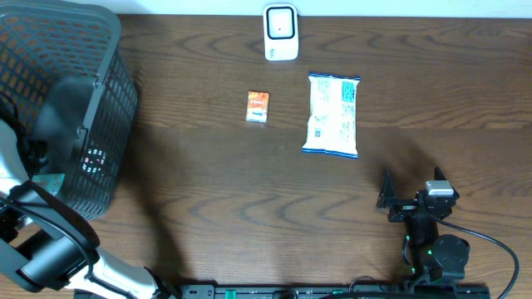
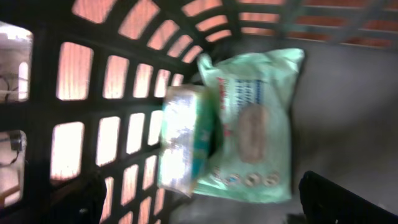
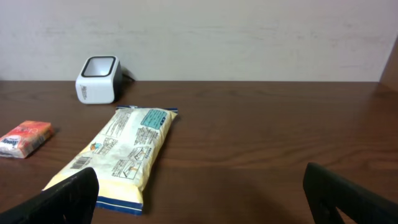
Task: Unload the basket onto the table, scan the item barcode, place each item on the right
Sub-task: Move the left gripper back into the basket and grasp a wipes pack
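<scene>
The white barcode scanner stands at the table's far edge and also shows as the scanner in the right wrist view. In front of it lie a small orange packet and a white and yellow snack bag, barcode side up. My right gripper is open and empty, low over the table and short of the bag. My left gripper is open inside the black basket, above a green wipes pack and a smaller green and white packet. It touches neither.
The basket fills the table's left end, and its mesh wall stands close on the left of my left gripper. The left arm reaches down into it. The orange packet lies left of the bag.
</scene>
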